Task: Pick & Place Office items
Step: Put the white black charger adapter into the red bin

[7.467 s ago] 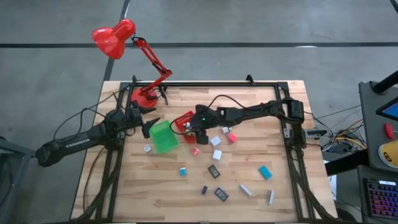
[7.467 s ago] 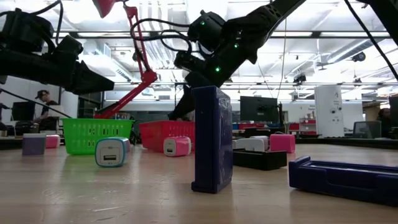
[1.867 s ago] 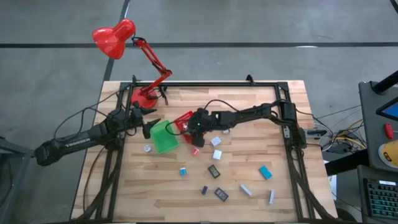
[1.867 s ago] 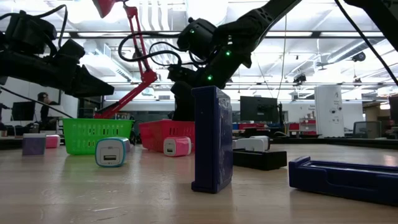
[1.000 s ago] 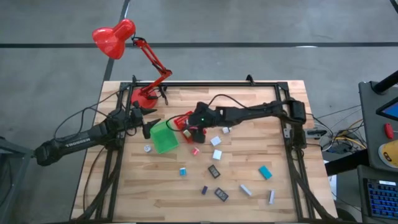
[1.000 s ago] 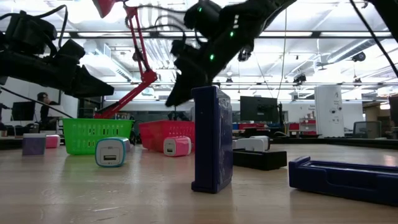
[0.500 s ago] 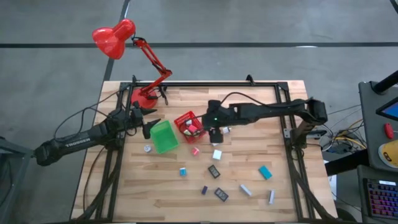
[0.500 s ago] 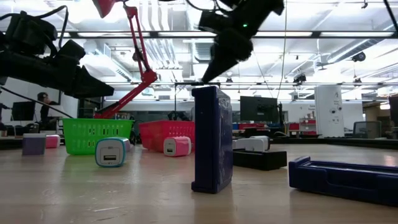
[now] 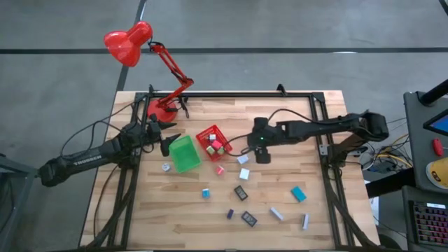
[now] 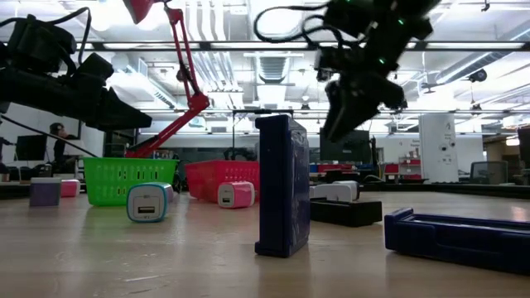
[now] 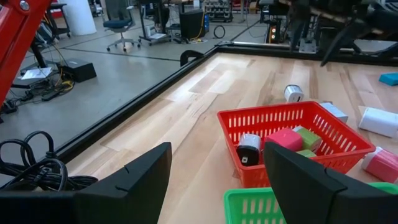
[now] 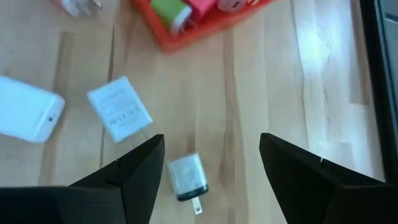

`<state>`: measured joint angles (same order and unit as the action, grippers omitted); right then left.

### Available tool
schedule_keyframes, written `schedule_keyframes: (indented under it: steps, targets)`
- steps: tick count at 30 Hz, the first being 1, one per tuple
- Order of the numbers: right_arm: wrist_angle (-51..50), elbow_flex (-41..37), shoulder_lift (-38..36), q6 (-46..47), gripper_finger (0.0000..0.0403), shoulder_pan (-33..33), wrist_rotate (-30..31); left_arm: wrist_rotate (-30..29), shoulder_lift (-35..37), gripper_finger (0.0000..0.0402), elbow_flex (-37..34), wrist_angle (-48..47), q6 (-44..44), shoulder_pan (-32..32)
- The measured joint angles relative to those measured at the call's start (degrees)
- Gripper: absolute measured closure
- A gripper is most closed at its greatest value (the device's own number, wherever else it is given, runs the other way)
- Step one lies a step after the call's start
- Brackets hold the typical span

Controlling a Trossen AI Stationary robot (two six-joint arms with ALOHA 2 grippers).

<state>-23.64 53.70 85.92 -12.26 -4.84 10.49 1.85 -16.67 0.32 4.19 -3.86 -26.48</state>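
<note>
Past the red bin (image 9: 214, 141), toward mid-bench, my right gripper (image 9: 262, 157) has swung away open and empty, item delivered, next charger (image 12: 185, 177) below.

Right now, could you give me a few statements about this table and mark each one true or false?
1. The red bin holds several small items. True.
2. The right gripper is holding a charger. False: its open fingers are empty, above a small white plug lying on the wood.
3. The green bin sits beside the red bin. True.
4. The left gripper is shut. False: it is open, waiting by the green bin.
</note>
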Motion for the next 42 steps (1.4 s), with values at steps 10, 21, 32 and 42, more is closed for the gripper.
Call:
schedule_keyframes:
  steps: [10, 21, 32, 42]
  targets:
    - [18.1, -12.0, -0.7, -5.2, 0.0145, -1.8, -0.2, 0.0, 0.0, 0.0144, 0.0, 0.0, 0.0, 0.0]
    - [19.8, -15.5, -0.7, -2.9, 0.0145, -3.1, -5.1, 0.0, 0.0, 0.0144, 0.0, 0.0, 0.0, 0.0]
    - [23.1, -17.5, -0.7, -2.7, 0.0145, -3.5, -5.2, 0.0, 0.0, 0.0144, 0.0, 0.0, 0.0, 0.0]
    - [25.3, -19.1, -0.7, -1.3, 0.0145, -3.5, -5.2, 0.0, 0.0, 0.0144, 0.0, 0.0, 0.0, 0.0]
